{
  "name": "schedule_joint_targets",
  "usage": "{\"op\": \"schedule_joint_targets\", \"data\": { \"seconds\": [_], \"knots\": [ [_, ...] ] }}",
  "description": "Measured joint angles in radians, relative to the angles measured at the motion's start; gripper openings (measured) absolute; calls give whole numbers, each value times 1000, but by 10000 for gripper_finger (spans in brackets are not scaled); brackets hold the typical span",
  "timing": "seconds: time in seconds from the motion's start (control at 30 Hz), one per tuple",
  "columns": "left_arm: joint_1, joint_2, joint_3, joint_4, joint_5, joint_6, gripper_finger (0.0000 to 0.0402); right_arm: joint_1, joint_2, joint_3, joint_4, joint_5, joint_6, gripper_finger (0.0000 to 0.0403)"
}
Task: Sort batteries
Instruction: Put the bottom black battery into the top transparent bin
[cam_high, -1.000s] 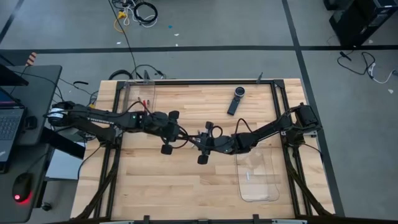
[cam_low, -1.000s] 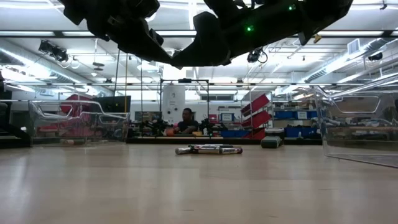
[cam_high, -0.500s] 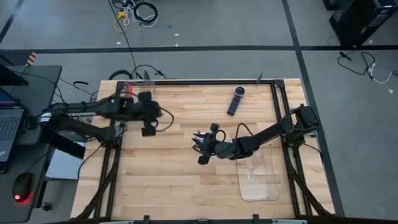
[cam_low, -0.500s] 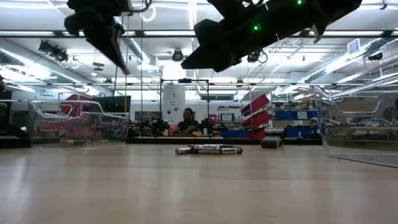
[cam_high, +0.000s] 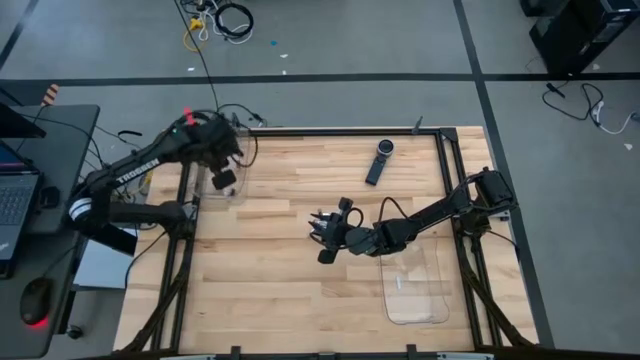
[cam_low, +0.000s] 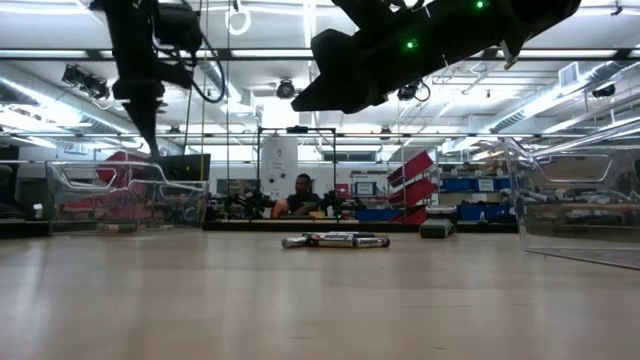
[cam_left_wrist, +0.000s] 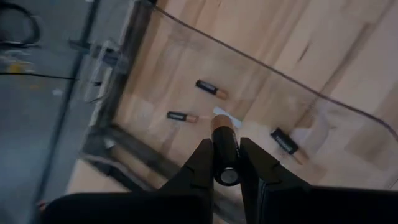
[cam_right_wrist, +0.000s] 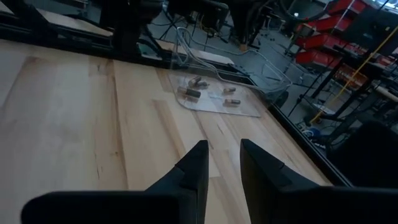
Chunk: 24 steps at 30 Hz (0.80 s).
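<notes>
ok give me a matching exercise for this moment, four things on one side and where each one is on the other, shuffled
Things:
1. left gripper
2. right gripper
3. black remote
4. battery in the left gripper

Places or states:
A. lying on the wood near the table's far edge
B. above the clear tray at the table's far left corner
C. clamped between two dark fingers
D. mid-table, holding nothing

Pairs: 1-B, 2-D, 3-A, 4-C

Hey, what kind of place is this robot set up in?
Probably a robotics lab or workshop: a wooden table in a metal frame, loose cables on the grey floor, and red and blue storage bins on shelving behind.
</notes>
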<state>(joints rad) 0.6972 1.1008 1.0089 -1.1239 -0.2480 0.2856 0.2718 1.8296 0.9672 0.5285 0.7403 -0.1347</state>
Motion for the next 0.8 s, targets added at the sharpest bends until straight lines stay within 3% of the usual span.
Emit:
{"op": "schedule_joint_targets", "data": {
  "seconds": [0.13,0.47,0.8],
  "knots": [
    [135,41,-14,69,99,48,34,0,0,0,-2,0,1,78],
    [257,298,-15,86,107,-27,34,-16,0,0,-7,0,11,78],
    [259,382,-16,112,104,-36,141,-27,0,0,-17,-1,12,75]
  ]
}}
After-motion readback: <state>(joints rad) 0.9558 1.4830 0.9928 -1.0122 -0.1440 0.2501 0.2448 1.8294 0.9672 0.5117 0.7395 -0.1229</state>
